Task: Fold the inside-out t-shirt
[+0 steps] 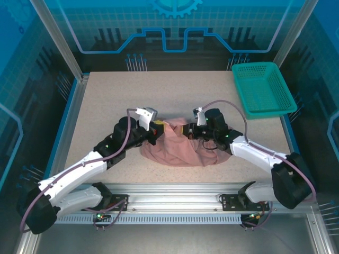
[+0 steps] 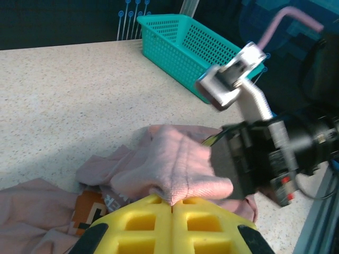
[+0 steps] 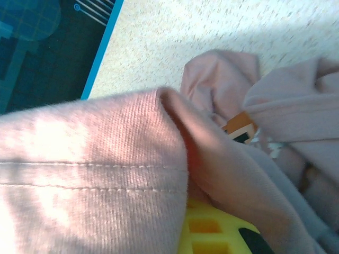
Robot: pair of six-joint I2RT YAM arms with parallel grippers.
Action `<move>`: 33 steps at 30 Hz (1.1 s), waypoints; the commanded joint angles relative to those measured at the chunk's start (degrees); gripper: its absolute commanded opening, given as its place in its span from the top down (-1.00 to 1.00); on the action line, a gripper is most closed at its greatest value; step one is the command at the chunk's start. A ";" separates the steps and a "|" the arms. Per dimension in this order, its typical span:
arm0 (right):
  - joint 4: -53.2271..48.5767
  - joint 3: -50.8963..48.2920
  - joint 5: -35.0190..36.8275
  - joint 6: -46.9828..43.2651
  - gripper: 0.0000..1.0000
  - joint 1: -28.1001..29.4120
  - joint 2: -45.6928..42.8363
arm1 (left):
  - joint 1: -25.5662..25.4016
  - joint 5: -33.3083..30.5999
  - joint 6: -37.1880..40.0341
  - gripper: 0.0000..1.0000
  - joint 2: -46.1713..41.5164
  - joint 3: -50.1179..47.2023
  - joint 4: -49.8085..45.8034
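The pink t-shirt (image 1: 183, 149) lies in a bunched heap on the speckled tabletop (image 1: 116, 98). It sits near the bottom edge, in the middle of the top view, between the two arms.

The left end effector (image 1: 155, 130) is at the upper left edge of the shirt. In the left wrist view its yellow fingers (image 2: 148, 222) are pressed together, and they pinch a raised fold of the pink cloth (image 2: 180, 164) right at their tips. So it is clenched on the t-shirt.

The right end effector (image 1: 186, 130) is at the upper edge of the shirt too, just beside the left one. In the left wrist view its dark tip touches the other end of that same raised fold. In the right wrist view, pink cloth with a stitched hem lies over its yellow finger (image 3: 209, 230) and hides the tips. It is shut, most likely gripping the cloth.

A small orange printed mark (image 2: 91, 209) peeks out from the folds at the lower left of the left wrist view.

A teal mesh basket (image 1: 263, 87) stands at the upper right of the tabletop, well apart from the shirt.
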 commanded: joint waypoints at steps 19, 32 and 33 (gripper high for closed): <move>-51.38 19.54 5.42 -24.90 1.00 -5.48 -4.58 | 0.76 0.47 -3.46 0.65 2.44 -9.29 2.45; -49.69 19.94 4.35 -24.89 1.00 -5.47 -3.68 | -7.18 0.01 2.47 -0.15 12.62 -2.12 1.34; -49.89 20.10 4.59 -25.12 1.00 -5.55 -3.77 | -8.16 -2.07 3.51 -0.19 14.69 -0.24 0.45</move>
